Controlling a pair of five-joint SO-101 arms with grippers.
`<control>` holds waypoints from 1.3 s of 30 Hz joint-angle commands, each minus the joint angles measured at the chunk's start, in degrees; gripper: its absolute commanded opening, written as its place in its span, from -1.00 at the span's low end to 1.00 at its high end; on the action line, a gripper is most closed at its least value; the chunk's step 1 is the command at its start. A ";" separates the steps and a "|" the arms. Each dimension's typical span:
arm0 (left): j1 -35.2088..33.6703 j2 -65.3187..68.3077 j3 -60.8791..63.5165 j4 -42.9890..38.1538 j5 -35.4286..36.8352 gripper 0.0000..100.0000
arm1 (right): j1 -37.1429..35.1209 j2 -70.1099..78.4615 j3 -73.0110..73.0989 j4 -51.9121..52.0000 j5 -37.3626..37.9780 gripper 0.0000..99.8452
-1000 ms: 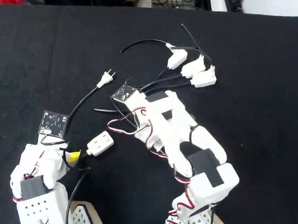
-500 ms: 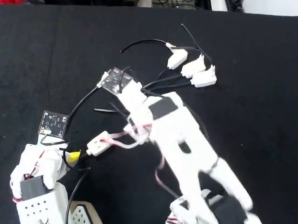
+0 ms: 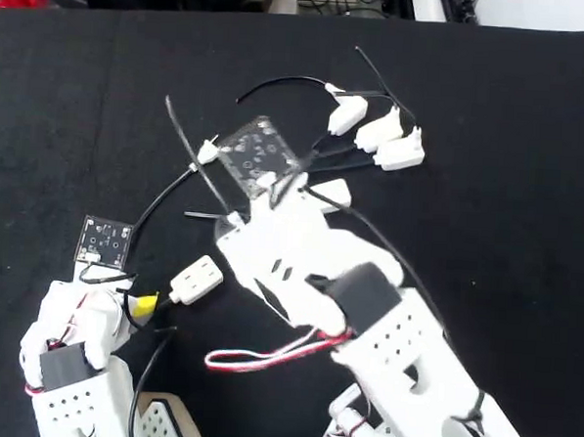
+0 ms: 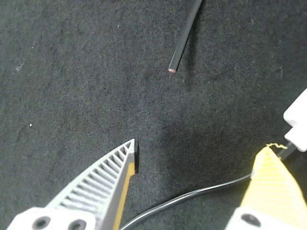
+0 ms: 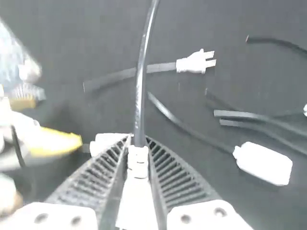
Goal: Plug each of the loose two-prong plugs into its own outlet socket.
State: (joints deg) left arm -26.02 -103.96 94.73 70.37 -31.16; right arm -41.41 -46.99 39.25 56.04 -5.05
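The right claw [image 5: 137, 140] is clamped on a white plug [image 5: 138, 164]. The plug lies along the fingers, its cord [image 5: 142, 72] pointing away from the wrist. The left claw [image 4: 199, 145] is apart, beside a socket [image 4: 298, 120].

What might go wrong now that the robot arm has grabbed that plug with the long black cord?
1. The right gripper is shut on a white plug, and its black cord passes right by the loose two-prong plug. It may snag that plug or drag it off.
2. The left gripper is open beside the white socket, not clamping it, so the socket might slide when a plug is pushed in.
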 commanded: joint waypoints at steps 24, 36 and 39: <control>0.40 -0.35 -18.15 6.33 12.66 -0.25 | 4.48 -22.81 19.38 -11.08 -3.96 -0.97; -3.21 -0.35 -5.05 2.11 6.51 -0.25 | -5.71 -6.90 22.29 15.12 24.97 -0.72; -3.03 -0.35 -4.35 2.29 4.66 -0.25 | -13.63 -3.47 25.27 13.36 27.43 -0.72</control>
State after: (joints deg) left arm -30.24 -104.04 89.89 73.80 -24.04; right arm -48.35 -53.23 63.43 70.46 19.91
